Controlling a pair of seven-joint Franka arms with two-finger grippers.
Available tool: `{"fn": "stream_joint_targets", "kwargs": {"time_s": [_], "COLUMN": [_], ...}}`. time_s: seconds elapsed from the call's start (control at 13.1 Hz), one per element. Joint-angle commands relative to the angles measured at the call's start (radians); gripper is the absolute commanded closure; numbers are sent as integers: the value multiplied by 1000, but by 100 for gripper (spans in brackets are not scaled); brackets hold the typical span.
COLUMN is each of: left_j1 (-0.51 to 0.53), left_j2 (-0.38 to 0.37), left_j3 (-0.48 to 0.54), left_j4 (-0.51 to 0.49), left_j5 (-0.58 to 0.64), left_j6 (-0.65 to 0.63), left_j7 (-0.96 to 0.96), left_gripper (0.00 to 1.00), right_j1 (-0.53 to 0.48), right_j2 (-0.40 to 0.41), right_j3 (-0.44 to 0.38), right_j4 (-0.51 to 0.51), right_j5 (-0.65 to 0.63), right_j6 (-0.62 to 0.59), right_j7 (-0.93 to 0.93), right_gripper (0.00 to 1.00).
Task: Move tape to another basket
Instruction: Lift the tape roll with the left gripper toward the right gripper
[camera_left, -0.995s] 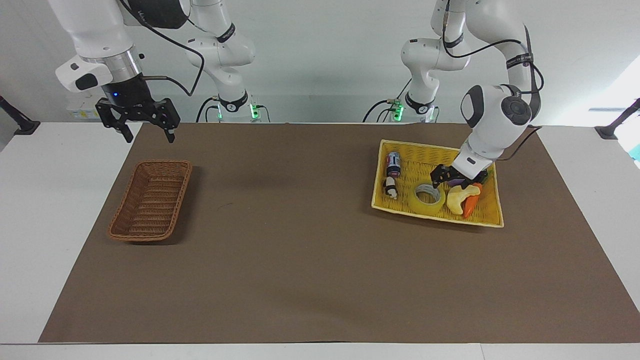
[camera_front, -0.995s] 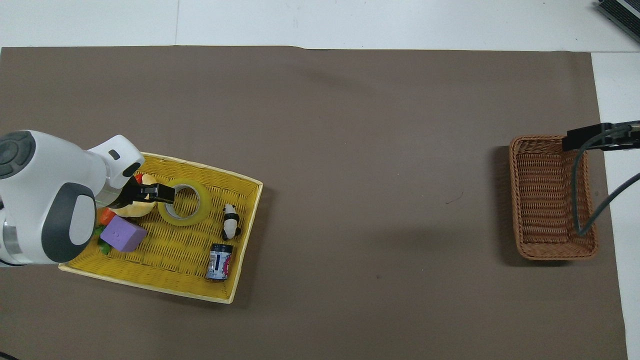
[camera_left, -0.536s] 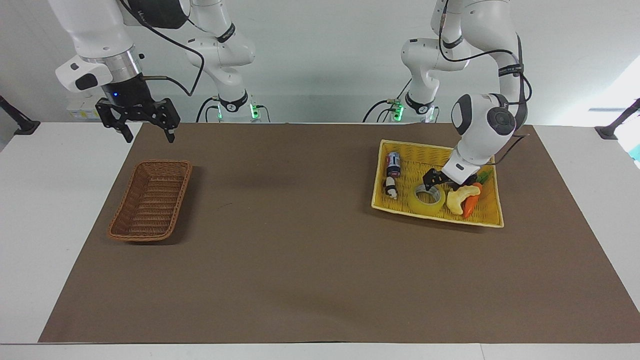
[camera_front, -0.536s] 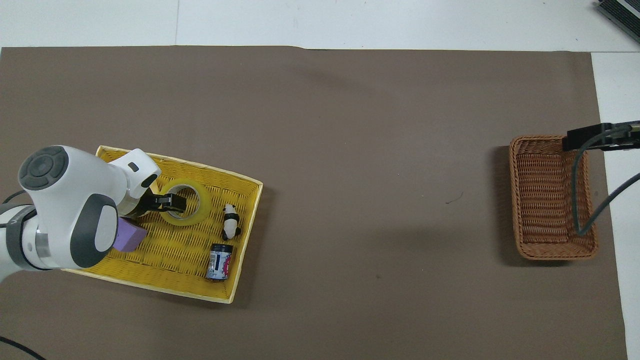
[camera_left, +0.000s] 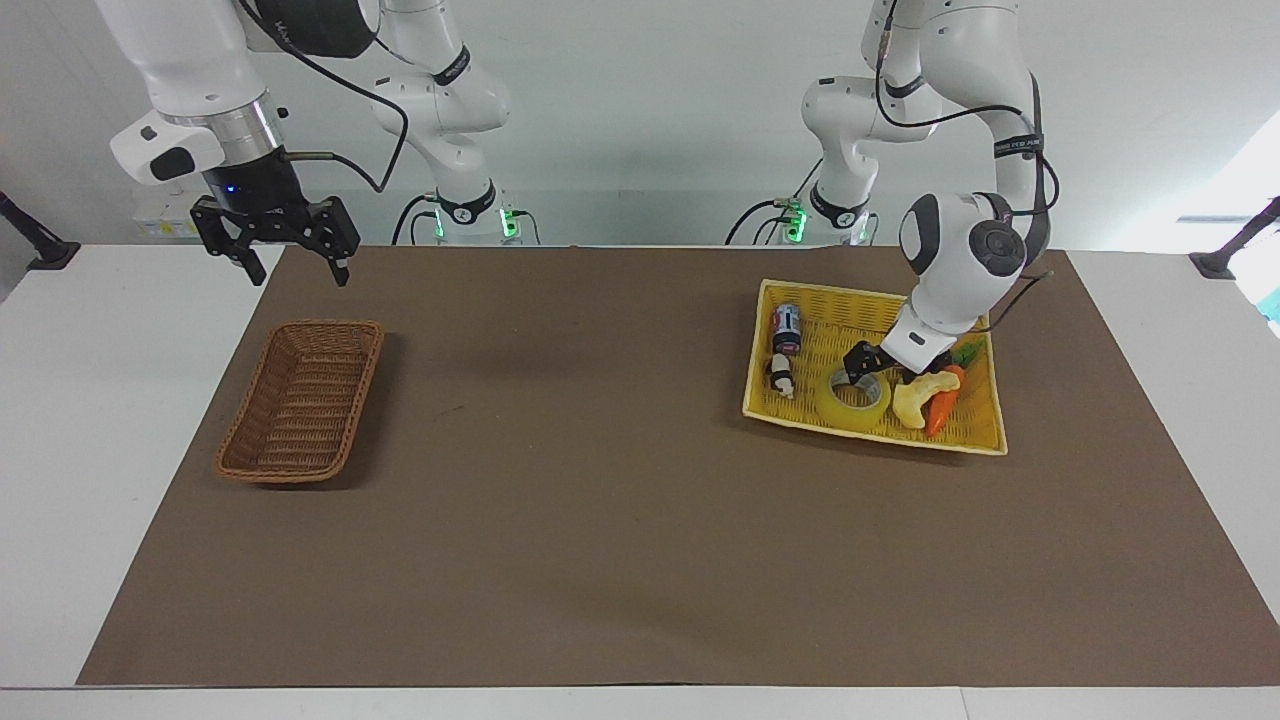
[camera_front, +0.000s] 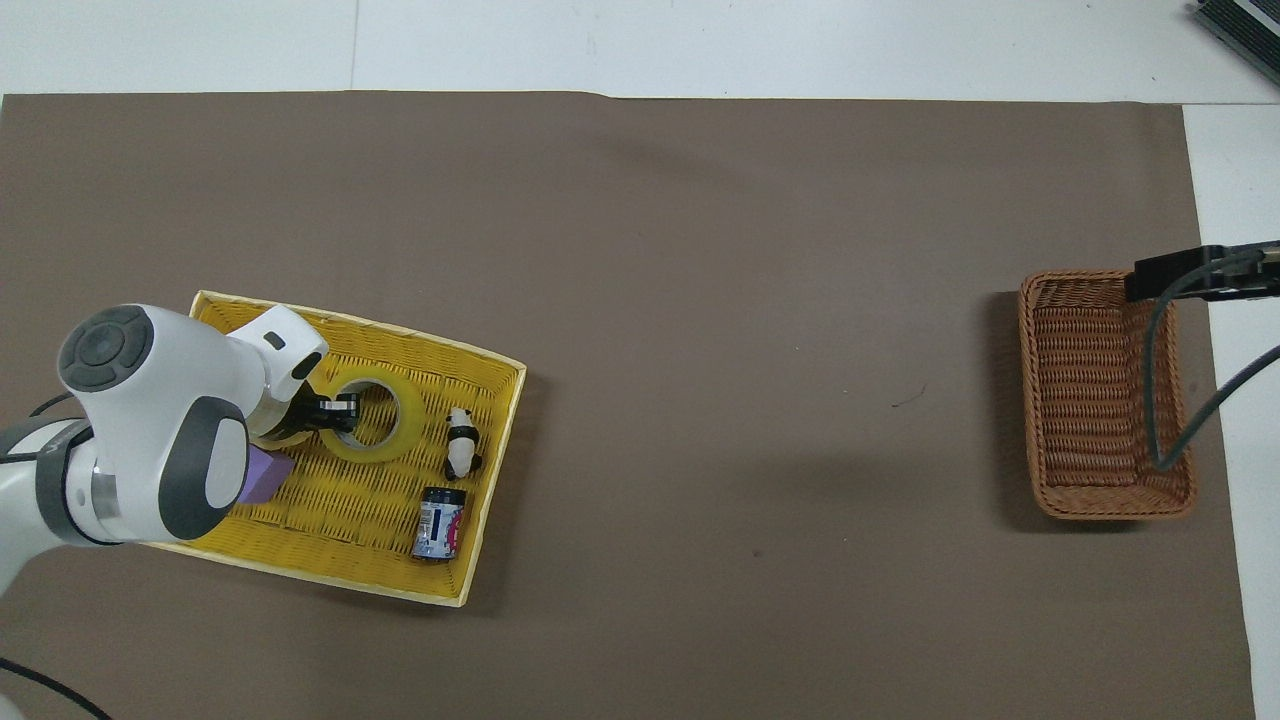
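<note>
The roll of packing tape (camera_left: 853, 396) lay flat in the yellow basket (camera_left: 860, 298), hole upward, so the left gripper (camera_left: 862, 365) reached down at its wall; whether its fingers had pinched it I cannot tell. The right gripper (camera_left: 276, 238) waited, spread, above the table near the brown wicker basket (camera_left: 300, 405), the tape's likely destination.

From overhead, my left arm covers most of the purple block (camera_front: 262, 476) and the banana toy. The left end effector (camera_left: 862, 366) finger gap is narrowing at the tape (camera_left: 853, 401).

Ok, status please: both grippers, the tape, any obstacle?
Left gripper down at tape, in yellow basket. Right gripper open, waiting above brown basket. Banana beside tape.
</note>
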Motion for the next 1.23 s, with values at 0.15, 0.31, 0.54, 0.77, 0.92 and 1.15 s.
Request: {"fn": "stream_joint_targets", "kwargs": {"time_s": [0.15, 0.31, 0.54, 0.77, 0.92, 1.15], "left_j1": [-12, -4, -3, -6, -20, -156], "left_j2": [9, 4, -5, 3, 14, 17], "left_j3": [13, 14, 16, 4, -2, -44], "left_j4": [128, 194, 289, 397, 420, 423], "left_j5": [-43, -66, -74, -97, -178, -163], "left_j6": [-166, -268, -378, -442, -400, -278], "left_j7": [-8, -9, -11, 12, 37, -32], "left_gripper": [100, 100, 100, 100, 100, 100], "right_j1": [-12, -12, 7, 14, 11, 65], "right_j2": [-7, -10, -12, -18, -18, -53], "right_j3": [10, 10, 14, 13, 13, 20], "right_j4": [-6, -7, -4, -9, -9, -68], "right_j5": [-5, -4, -2, 37, 39, 45], "right_j6": [-12, -25, -44, -73, -71, -47], "right_j7": [6, 6, 0, 10, 4, 29], "right_gripper": [0, 0, 0, 0, 0, 0]}}
